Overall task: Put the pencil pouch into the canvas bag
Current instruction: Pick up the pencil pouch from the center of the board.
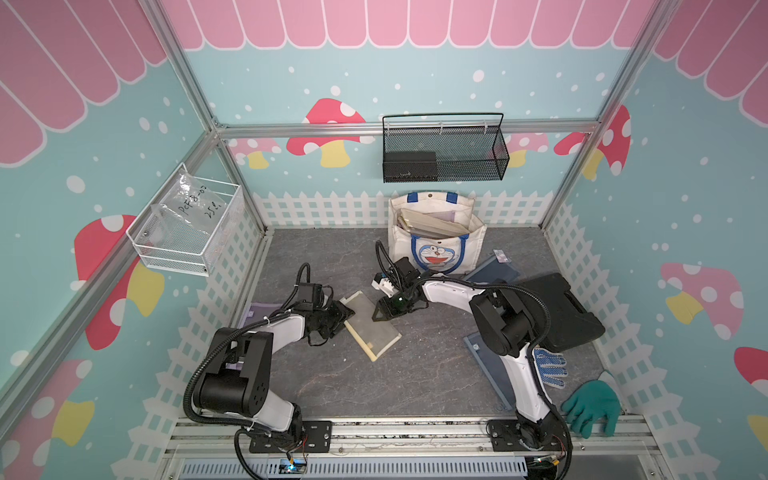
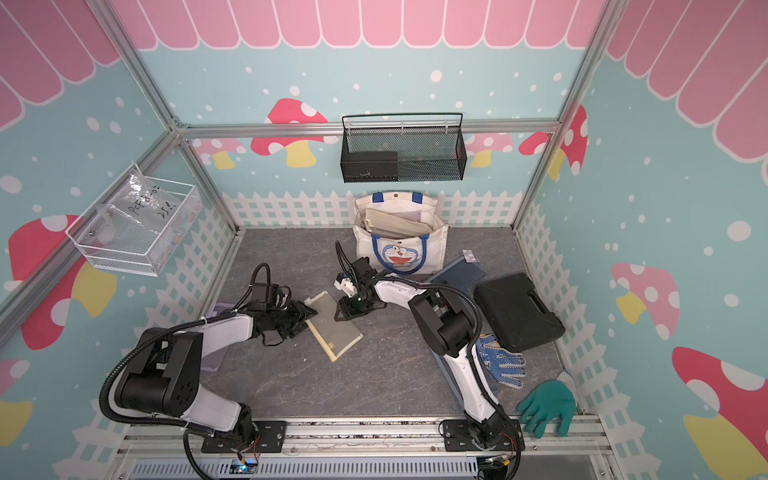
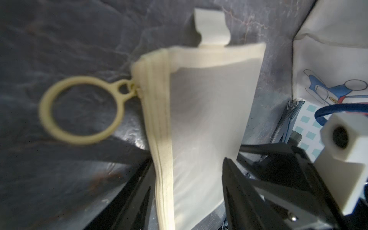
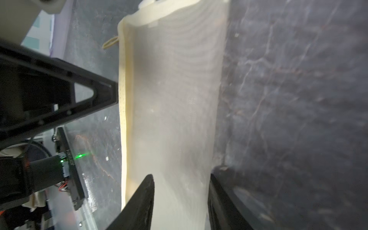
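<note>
Pencil pouch (image 1: 371, 324) flat, long axis diagonal

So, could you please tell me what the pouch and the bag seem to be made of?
Pouch: looks like fine translucent mesh, matte, with cream fabric edging; a weave shows and the floor shades through. Bag: apparently canvas, matte cream cloth, judging by its soft creased walls.

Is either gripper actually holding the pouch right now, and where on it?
Cannot tell: both straddle the pencil pouch, left gripper and right gripper at opposite sides; neither visibly clamps.
</note>
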Action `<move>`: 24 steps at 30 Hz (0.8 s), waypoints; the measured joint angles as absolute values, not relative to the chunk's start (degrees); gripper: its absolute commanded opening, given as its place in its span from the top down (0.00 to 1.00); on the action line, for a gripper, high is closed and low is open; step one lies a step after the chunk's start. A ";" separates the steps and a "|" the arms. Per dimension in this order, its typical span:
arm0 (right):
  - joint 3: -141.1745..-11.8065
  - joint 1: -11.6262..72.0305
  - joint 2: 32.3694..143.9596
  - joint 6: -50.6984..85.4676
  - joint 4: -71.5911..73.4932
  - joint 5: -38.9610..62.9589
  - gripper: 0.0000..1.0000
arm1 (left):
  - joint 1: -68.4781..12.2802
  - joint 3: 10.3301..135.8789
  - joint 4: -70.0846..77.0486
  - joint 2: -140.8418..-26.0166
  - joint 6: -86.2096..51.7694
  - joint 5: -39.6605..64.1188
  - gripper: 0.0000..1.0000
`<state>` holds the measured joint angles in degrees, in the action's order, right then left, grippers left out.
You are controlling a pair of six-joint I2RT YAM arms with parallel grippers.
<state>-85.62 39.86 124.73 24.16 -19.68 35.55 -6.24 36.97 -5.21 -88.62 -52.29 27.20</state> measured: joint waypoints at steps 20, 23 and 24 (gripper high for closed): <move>-77.38 39.81 116.29 28.95 -13.10 36.91 1.00 | -11.38 36.47 -8.36 -84.09 -53.34 26.26 0.62; -77.30 39.83 109.51 26.72 -15.14 34.70 1.00 | -11.07 36.62 -10.81 -80.68 -52.95 25.91 0.61; -77.30 39.86 107.22 25.80 -15.70 33.85 1.00 | -10.85 36.67 -11.29 -79.96 -52.90 25.91 0.61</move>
<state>-77.30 39.86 107.22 25.80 -15.70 33.85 -10.85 36.67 -11.29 -79.96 -52.90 25.91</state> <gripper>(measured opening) 0.048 0.388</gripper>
